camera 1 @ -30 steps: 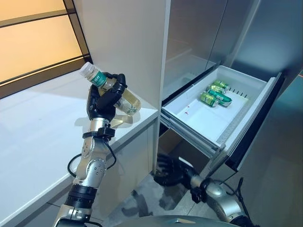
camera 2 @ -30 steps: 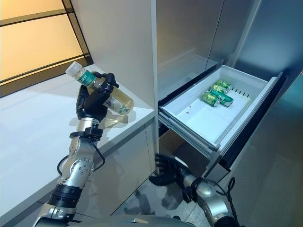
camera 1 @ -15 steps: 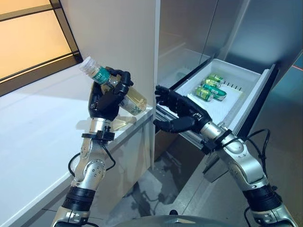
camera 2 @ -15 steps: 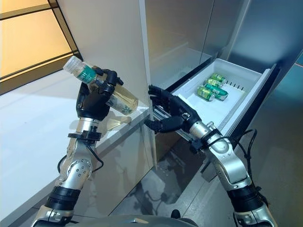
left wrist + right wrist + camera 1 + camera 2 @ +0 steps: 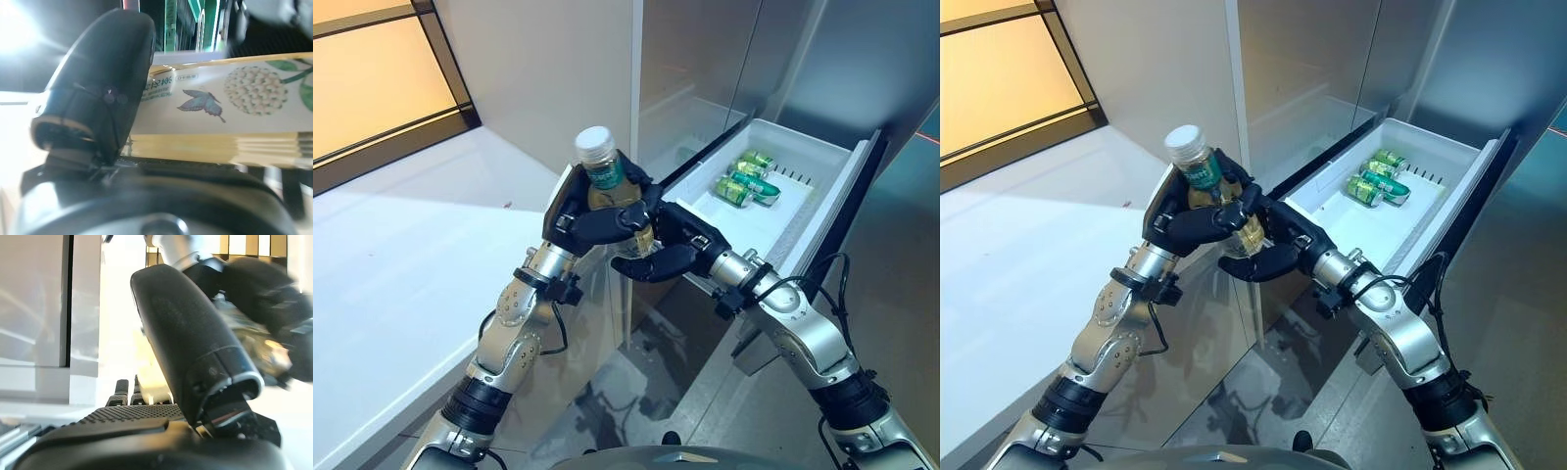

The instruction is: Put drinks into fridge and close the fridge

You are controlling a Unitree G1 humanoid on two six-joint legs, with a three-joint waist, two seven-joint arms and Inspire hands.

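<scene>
A clear bottle (image 5: 603, 174) of pale yellow drink with a white cap and green label stands nearly upright in my left hand (image 5: 590, 221), whose fingers curl round its body. In the left wrist view the bottle (image 5: 230, 98) lies across the palm under the thumb (image 5: 105, 83). My right hand (image 5: 677, 243) is open, its fingers and thumb spread against the bottle's lower part from the fridge side. The bottle is in the air past the counter's corner, left of the open white fridge drawer (image 5: 837, 211). Green cans (image 5: 744, 182) lie at the drawer's back.
A white counter (image 5: 411, 245) runs along the left. A tall white cabinet side (image 5: 558, 78) stands between the counter and the fridge. The fridge's grey doors (image 5: 822, 59) rise above the pulled-out drawer. A grey floor (image 5: 636, 382) lies below the hands.
My left hand has swung the bottle right, off the counter's edge, and turned it upright. My right hand has moved up and now touches the bottle's lower part.
</scene>
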